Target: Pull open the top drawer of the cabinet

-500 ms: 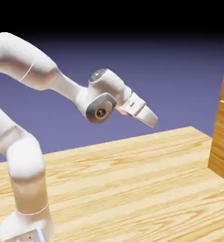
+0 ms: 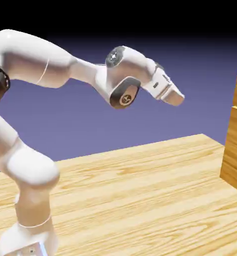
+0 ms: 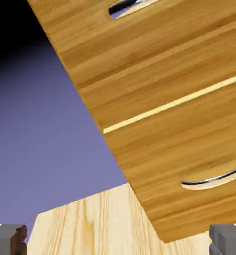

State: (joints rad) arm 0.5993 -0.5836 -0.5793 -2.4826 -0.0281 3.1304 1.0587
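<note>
While hand (image 3: 118, 239) gapes open, cabinet (image 3: 165, 99) shows two handles, one seam

Glossy white plastic-looking shell on the arm (image 2: 35, 65), smooth all over, with a grey metallic cap at the wrist joint. Honey-brown wood grain on the cabinet (image 3: 155, 99) (slight satin sheen). Shiny chrome-like handles (image 3: 212, 179). Paler, matt wood grain on the table (image 2: 140, 200). Dull grey fingertips (image 3: 228, 238).
</note>
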